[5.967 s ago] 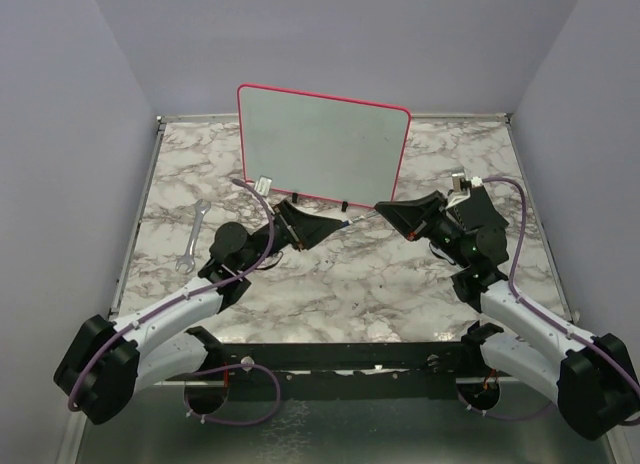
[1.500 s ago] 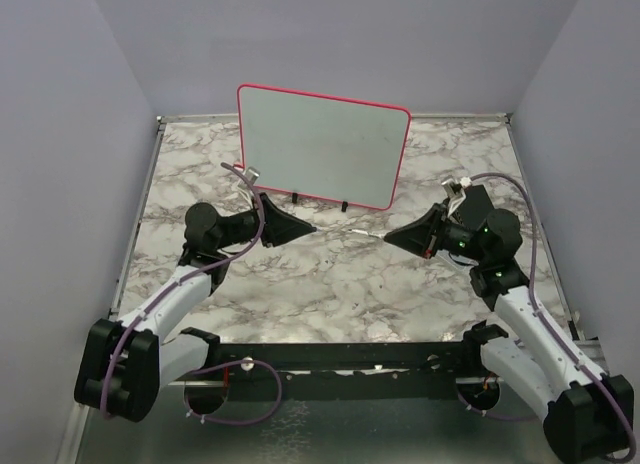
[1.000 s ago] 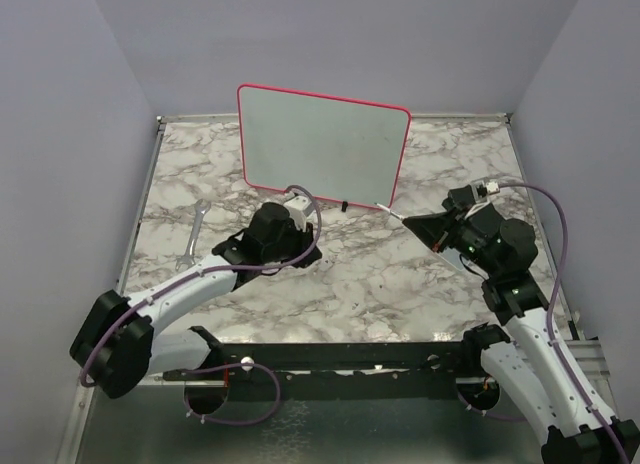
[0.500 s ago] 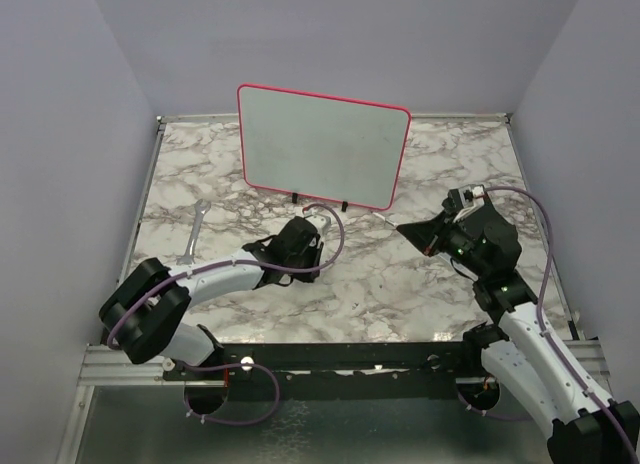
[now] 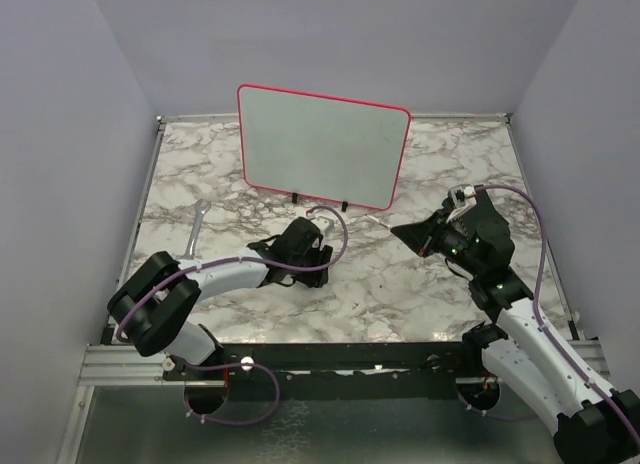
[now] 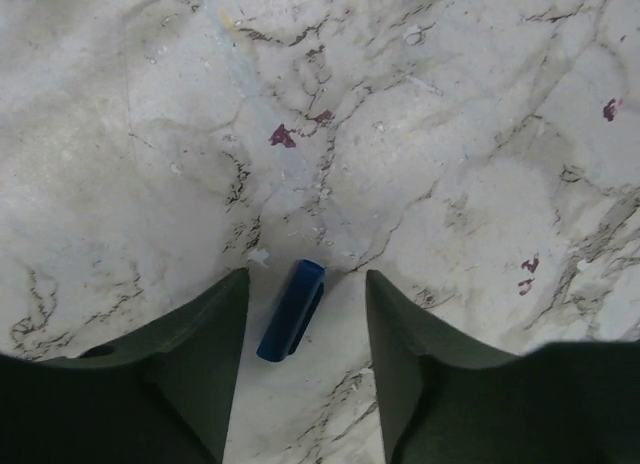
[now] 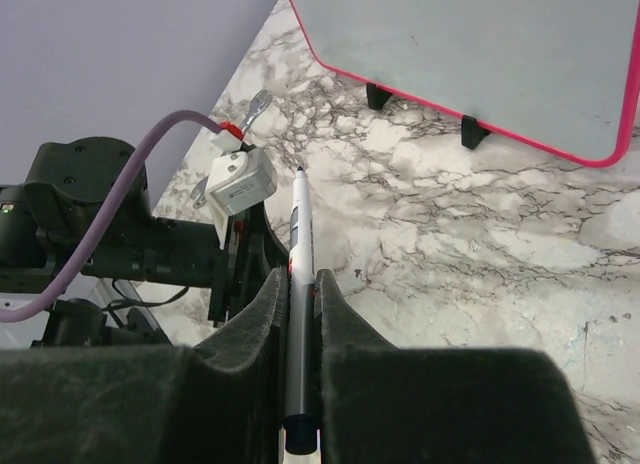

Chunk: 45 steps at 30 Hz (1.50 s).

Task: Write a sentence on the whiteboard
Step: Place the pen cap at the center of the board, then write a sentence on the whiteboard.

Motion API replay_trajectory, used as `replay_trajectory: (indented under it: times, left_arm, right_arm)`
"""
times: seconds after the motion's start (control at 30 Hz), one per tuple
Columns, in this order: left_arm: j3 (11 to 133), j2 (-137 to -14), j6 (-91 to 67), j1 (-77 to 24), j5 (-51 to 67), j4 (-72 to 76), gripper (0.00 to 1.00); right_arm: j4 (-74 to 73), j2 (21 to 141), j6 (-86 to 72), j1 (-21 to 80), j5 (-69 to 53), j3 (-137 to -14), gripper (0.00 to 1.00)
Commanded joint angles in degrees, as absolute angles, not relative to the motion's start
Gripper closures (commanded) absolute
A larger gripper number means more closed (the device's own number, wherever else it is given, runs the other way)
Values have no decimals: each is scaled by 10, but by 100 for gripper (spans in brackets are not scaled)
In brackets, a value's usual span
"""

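Note:
The whiteboard [image 5: 320, 144] stands upright at the back on two black feet, with a pink-red frame. Its face is blank; no sentence shows on it. It also shows in the right wrist view [image 7: 480, 44]. My right gripper [image 5: 405, 229] is shut on a white marker [image 7: 300, 224], uncapped, its tip pointing left toward my left arm. My left gripper [image 5: 305, 249] points down at the table in front of the board, its jaws open [image 6: 300, 284]. A blue marker cap [image 6: 291, 310] lies on the marble between the jaws, touching neither.
A metal wrench [image 5: 193, 236] lies on the marble table to the left of the board. Grey walls close in the table on three sides. My left arm [image 7: 100, 214] lies low across the table, left of the marker tip.
The grippers were close together at the centre, then drew apart. My left arm tipped down over the table, with the cap lying below it. My right gripper kept the marker and shifted slightly.

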<state>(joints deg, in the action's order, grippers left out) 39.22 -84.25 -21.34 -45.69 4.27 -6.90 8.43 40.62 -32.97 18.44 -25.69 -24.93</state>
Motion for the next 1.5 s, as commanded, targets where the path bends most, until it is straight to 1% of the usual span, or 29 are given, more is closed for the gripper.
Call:
replay_trajectory:
  times: [0.0,0.07,0.13,0.23,0.33,0.47,0.6,0.77,0.97,1.17,1.27,1.4,1.47]
  left_arm:
    - [408,-836,-200,-441,46,-89,37]
    - [416,-825,-192,-423,49,-100,25]
    - [425,-805,-188,-390,68,-108,16]
    - [451,-770,-171,-335,82,-134,10]
    - [493,-747,-137,-288,81,-168,8]
    - [535,-744,-131,-213,80,-174,7]
    - [546,-725,-161,-144,85,-113,7]
    - [595,-746,-182,-45,131,-60,6]
    - [662,-799,-232,34,166,25,7]
    - [681,-871,-251,53,246,152,11]
    - [682,-898,-258,59,279,202,14]
    - [709,-932,-256,61,307,222,19]
    - [720,-946,-256,62,313,222,25]
  right_arm:
    - [77,407,-313,191,-232,-257,100]
    - [69,408,-308,194,-227,-262,100]
    - [61,408,-303,201,-216,-269,100]
    - [53,409,-296,220,-184,-282,100]
    - [57,421,-288,252,-141,-299,100]
    - [75,475,-270,322,-59,-337,100]
    - [102,561,-242,422,66,-402,100]
    - [147,681,-236,478,121,-486,100]
    - [195,814,-219,491,142,-597,100]
    - [237,934,-186,491,157,-704,100]
    - [254,985,-170,491,159,-757,100]
    - [264,1043,-156,491,156,-824,100]
    - [261,1074,-152,491,160,-857,100]
